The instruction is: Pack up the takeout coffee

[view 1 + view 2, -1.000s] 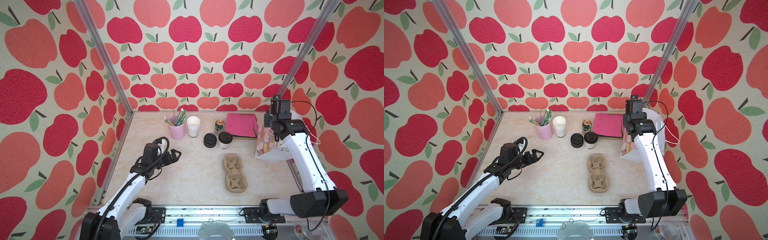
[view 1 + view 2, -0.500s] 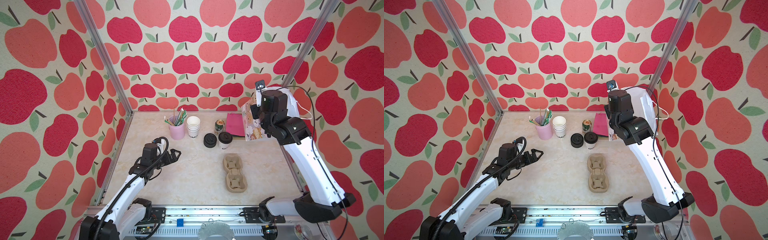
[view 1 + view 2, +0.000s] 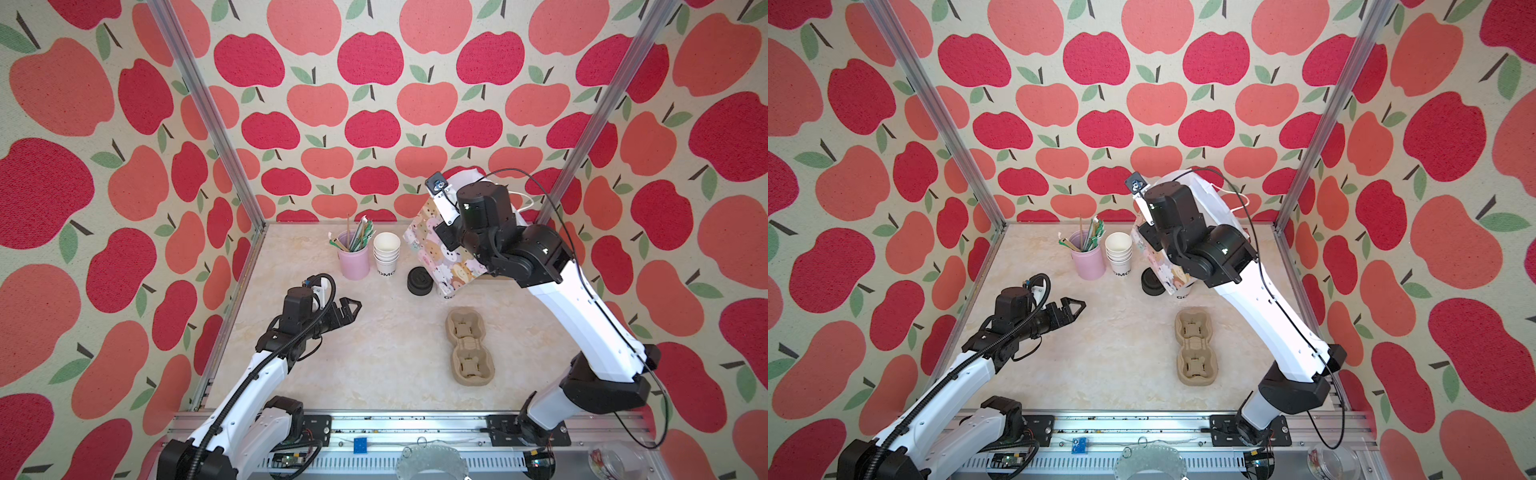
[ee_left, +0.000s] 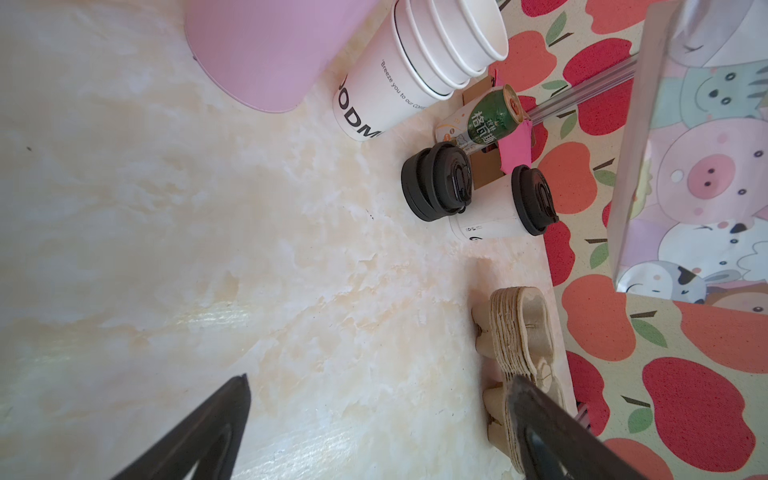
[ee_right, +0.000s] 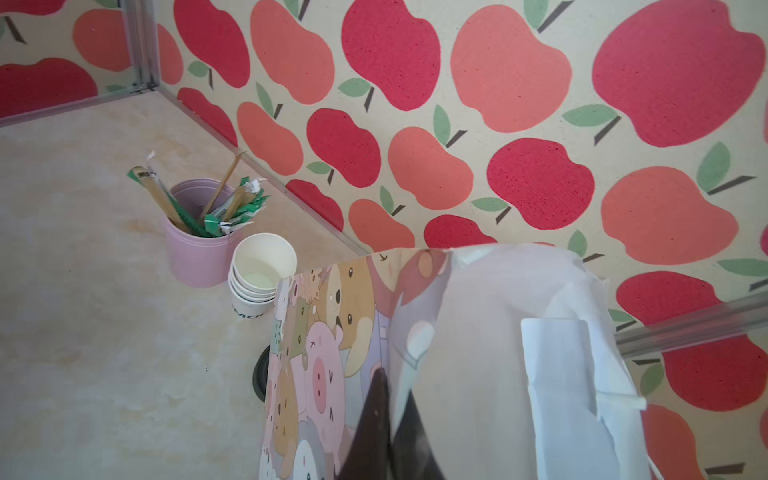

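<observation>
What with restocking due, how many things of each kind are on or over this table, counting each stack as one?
Lidded cup: 1
Stack of open cups: 1
Stack of black lids: 1
Pink pot of stirrers: 1
Can: 1
Stack of cup trays: 1
Bag: 1
Pink sheet, mostly hidden: 1
Total: 8

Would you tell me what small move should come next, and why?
Probably lower the bag onto bare table and stand it upright. The right gripper is shut on its wall and holds it tilted in the air, while the takeout coffee stands unpacked and the left gripper is open.
</observation>
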`<state>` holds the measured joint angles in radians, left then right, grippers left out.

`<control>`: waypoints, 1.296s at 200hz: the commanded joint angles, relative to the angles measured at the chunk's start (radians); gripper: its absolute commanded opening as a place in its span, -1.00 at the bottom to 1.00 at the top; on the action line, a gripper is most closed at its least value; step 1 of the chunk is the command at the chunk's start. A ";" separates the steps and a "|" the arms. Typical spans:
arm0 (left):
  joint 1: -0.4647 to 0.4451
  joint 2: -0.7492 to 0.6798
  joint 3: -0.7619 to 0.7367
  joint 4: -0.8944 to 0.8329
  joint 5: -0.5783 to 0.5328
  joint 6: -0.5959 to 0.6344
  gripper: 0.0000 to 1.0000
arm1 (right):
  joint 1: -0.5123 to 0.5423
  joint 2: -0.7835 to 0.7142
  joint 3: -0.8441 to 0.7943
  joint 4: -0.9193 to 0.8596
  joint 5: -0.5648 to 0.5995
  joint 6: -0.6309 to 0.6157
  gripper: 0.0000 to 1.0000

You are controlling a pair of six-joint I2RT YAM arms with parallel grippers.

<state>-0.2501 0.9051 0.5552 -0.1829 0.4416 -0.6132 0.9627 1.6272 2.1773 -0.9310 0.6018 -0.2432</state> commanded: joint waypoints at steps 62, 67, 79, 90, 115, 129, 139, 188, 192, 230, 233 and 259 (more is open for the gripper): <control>0.045 -0.151 0.009 -0.104 -0.136 -0.004 0.98 | 0.128 0.166 0.058 -0.089 -0.204 0.093 -1.00; 0.051 -0.161 0.008 -0.108 -0.138 -0.004 0.98 | 0.135 0.176 0.056 -0.089 -0.204 0.099 -1.00; 0.071 -0.187 0.002 -0.113 -0.139 -0.007 0.98 | 0.152 0.201 0.052 -0.091 -0.206 0.113 -1.00; 0.087 -0.207 -0.005 -0.117 -0.134 -0.007 0.98 | 0.164 0.220 0.045 -0.088 -0.209 0.127 -1.00; 0.127 -0.235 -0.017 -0.117 -0.107 -0.009 0.98 | 0.188 0.256 0.006 -0.063 -0.200 0.160 -1.00; 0.150 -0.240 -0.018 -0.115 -0.083 -0.009 0.98 | 0.194 0.284 0.000 -0.062 -0.202 0.186 -1.00; 0.163 -0.238 -0.017 -0.113 -0.066 -0.010 0.98 | 0.199 0.303 -0.002 -0.060 -0.201 0.206 -1.00; 0.202 -0.226 -0.017 -0.081 0.000 0.008 0.98 | 0.227 0.366 0.004 -0.049 -0.240 0.272 -0.86; 0.204 -0.223 -0.015 -0.080 0.005 0.011 0.98 | 0.229 0.368 0.005 -0.048 -0.251 0.276 -0.83; 0.225 -0.219 0.029 -0.085 0.035 0.054 0.98 | 0.234 0.386 0.034 -0.048 -0.358 0.288 -0.49; 0.227 -0.218 0.034 -0.086 0.036 0.057 0.98 | 0.234 0.387 0.035 -0.047 -0.366 0.288 -0.45; 0.246 -0.217 0.082 -0.114 0.048 0.098 0.98 | 0.234 0.382 0.046 -0.043 -0.423 0.288 -0.16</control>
<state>-0.0216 0.6891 0.5671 -0.2646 0.4564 -0.5762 1.1957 1.9976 2.1880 -0.9852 0.2657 0.0284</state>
